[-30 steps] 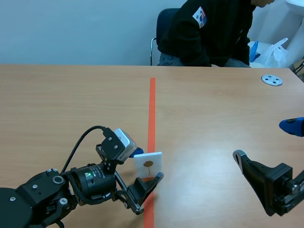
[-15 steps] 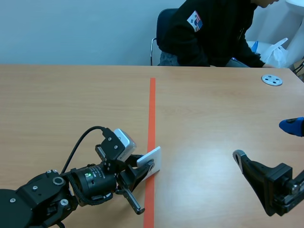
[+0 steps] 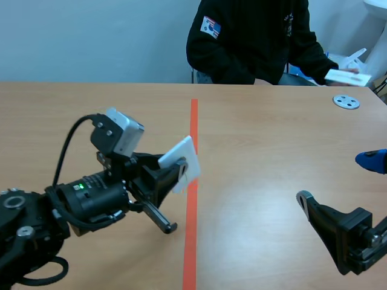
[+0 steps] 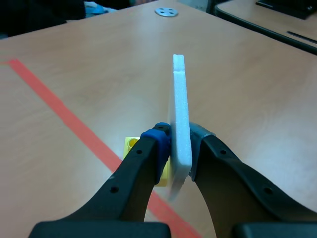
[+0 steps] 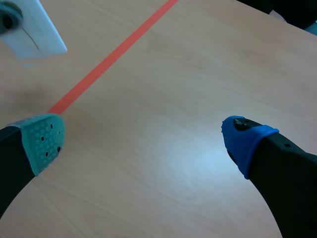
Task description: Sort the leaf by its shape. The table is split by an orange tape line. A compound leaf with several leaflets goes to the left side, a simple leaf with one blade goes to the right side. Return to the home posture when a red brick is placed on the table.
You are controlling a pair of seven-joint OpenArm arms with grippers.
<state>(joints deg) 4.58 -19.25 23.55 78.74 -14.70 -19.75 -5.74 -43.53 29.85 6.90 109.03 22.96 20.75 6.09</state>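
The left gripper (image 3: 180, 170) is clamped on the lower edge of a white foam card (image 3: 182, 156). It holds the card tilted in the air against the left side of the orange tape line (image 3: 193, 121); the card's face cannot be made out. A small yellow block (image 4: 130, 146) lies on the table (image 3: 272, 145) under it, beside the tape. The right gripper (image 5: 143, 141) sits near right, fingers wide apart, holding nothing. A person (image 3: 254, 42) sits at the far side.

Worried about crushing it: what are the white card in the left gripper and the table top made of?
White card: seemingly foam board, matte, thick, with a grainy beaded edge. Table: likely wood-grain laminate, smooth, faintly glossy; possibly real wood.
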